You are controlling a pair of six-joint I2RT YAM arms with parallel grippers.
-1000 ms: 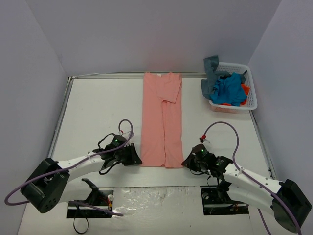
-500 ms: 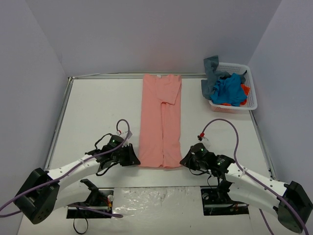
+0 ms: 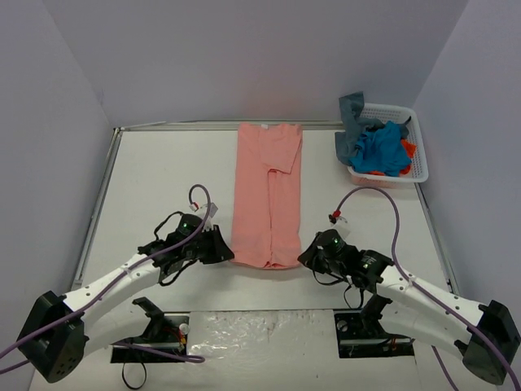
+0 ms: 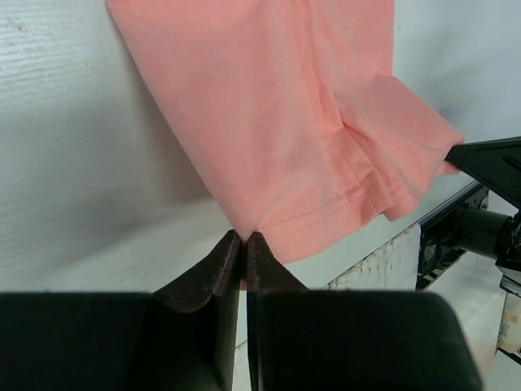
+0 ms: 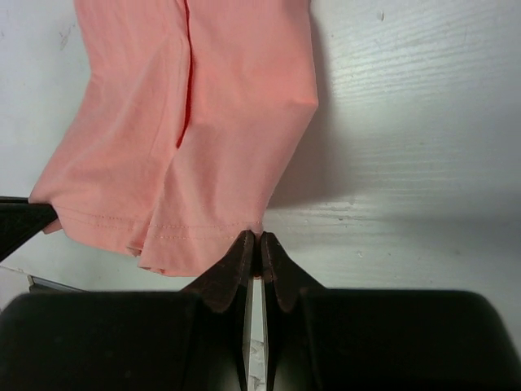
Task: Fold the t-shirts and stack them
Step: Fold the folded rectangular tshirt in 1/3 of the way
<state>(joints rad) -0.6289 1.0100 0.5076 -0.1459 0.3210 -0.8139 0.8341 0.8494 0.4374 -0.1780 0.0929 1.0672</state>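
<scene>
A salmon-pink t-shirt [image 3: 267,195] lies lengthwise down the middle of the table, folded into a narrow strip with its collar at the far edge. My left gripper [image 3: 227,254] is shut on the near left corner of its hem [image 4: 244,226]. My right gripper [image 3: 304,259] is shut on the near right corner of its hem [image 5: 259,228]. Both corners are lifted a little off the table, and the near end of the shirt [image 5: 195,147] sags between them. More t-shirts, bright blue [image 3: 381,149], slate grey-blue [image 3: 351,122] and orange-red [image 3: 408,148], are heaped in the basket.
A white lattice basket [image 3: 415,167] stands at the back right corner. A raised metal rim [image 3: 98,204] runs along the left and far edges of the white table. The arm bases and cables sit at the near edge.
Both grippers have moved away from the near edge, carrying the hem corners of the salmon-pink shirt with them. The near end of the shirt now sits further up the table.
</scene>
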